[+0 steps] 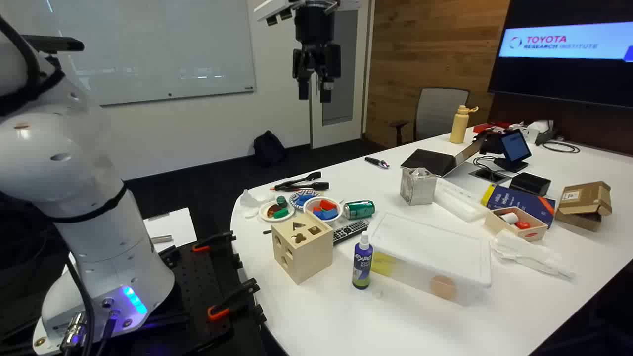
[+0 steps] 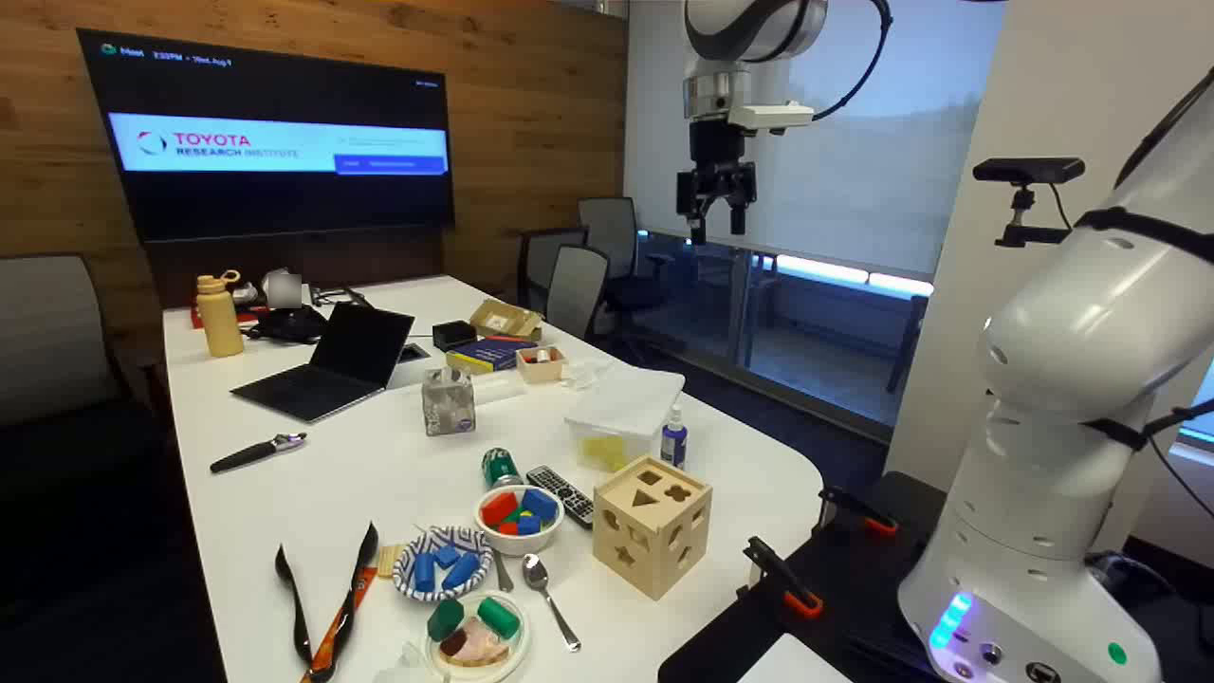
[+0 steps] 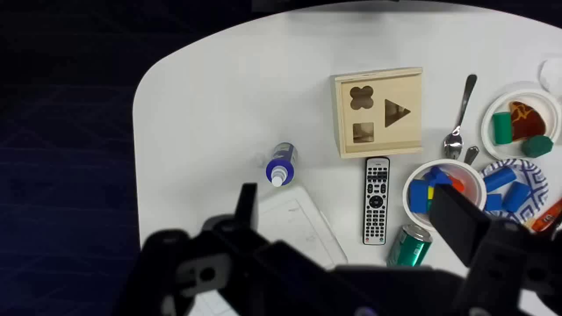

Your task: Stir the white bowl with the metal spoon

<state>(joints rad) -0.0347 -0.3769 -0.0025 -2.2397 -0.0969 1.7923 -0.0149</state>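
Note:
The white bowl (image 2: 520, 545) stands on the table with red, blue, yellow and green blocks inside; it shows in both exterior views. A metal spoon (image 2: 559, 610) lies flat beside it, and in the wrist view the spoon (image 3: 464, 102) has its scoop close to the bowl's rim (image 3: 406, 193). Another metal handle (image 3: 471, 154) pokes out from beside the bowl, its far end hidden. High above the table my gripper (image 1: 314, 94) points down, fingers wide apart and holding nothing. One black finger (image 3: 459, 224) covers part of the bowl in the wrist view.
Around the bowl are a wooden shape box (image 2: 652, 526), a remote (image 3: 376, 200), a green can (image 1: 359, 209), a patterned dish (image 2: 417, 586) and a white plate (image 2: 517, 655) with blocks. A spray bottle (image 1: 362, 262) and lidded plastic box (image 1: 430, 247) stand nearby. Tongs (image 2: 343, 598) lie beyond.

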